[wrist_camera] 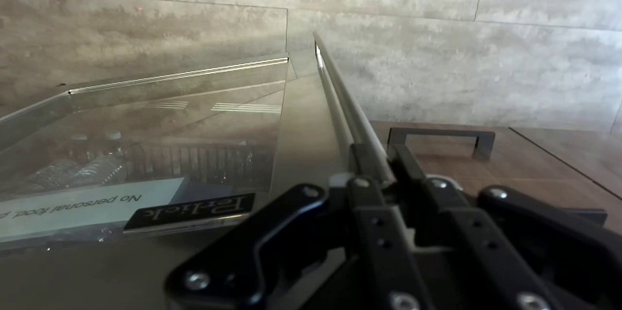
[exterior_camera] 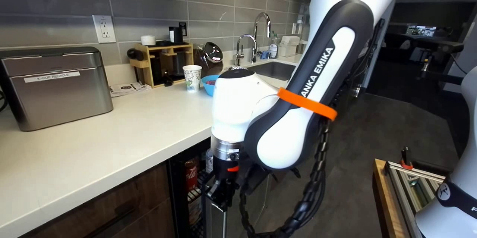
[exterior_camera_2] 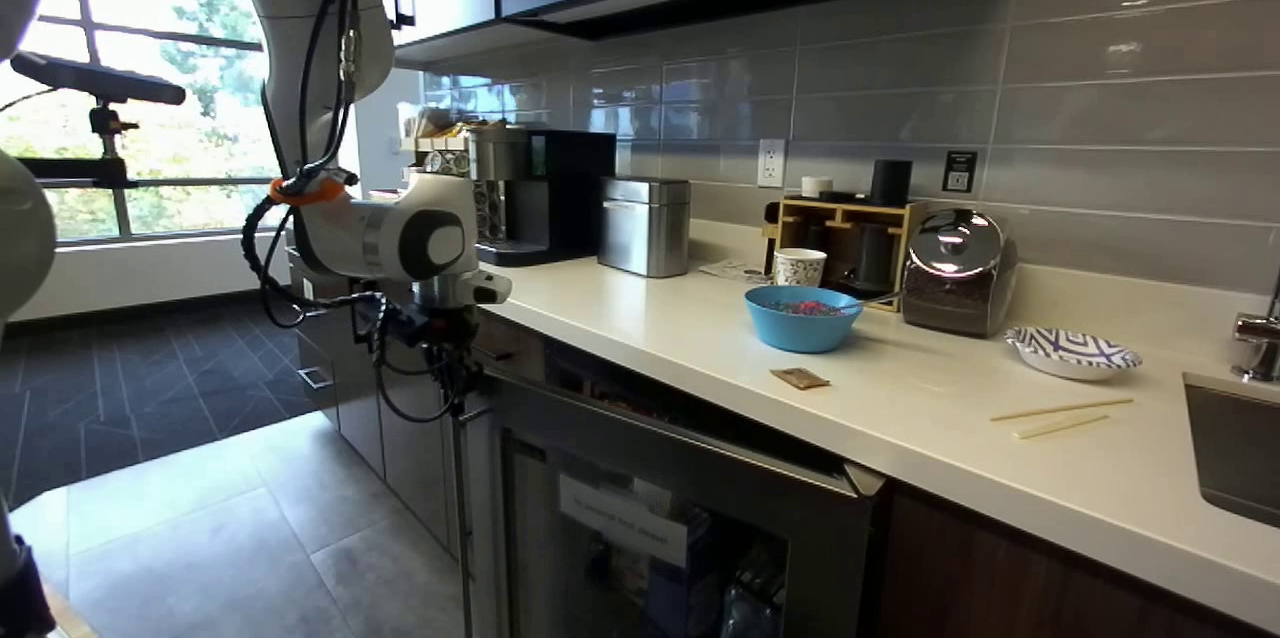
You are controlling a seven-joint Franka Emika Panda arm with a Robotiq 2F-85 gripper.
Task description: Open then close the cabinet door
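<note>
The glass-panelled cabinet door (exterior_camera_2: 680, 473) stands ajar at the lower centre of an exterior view, the jaws clamped round its vertical steel bar handle (wrist_camera: 349, 106), presumably for the best leverage in swinging it.

In the wrist view the gripper (wrist_camera: 383, 160) is around the bar handle (wrist_camera: 352, 106) of the cabinet door (wrist_camera: 306, 130). In an exterior view, this door angles out from beneath the counter (exterior_camera_2: 650, 320). On the counter, a cup (exterior_camera_2: 800, 268) sits behind a bowl (exterior_camera_2: 800, 331) and a packet (exterior_camera_2: 800, 378) before it; the bin (exterior_camera_2: 645, 230) stands to their left; to the right, 2 sticks (exterior_camera_2: 1062, 409) lie before a dish (exterior_camera_2: 1072, 364), left of the sink (exterior_camera_2: 1232, 448).
</note>
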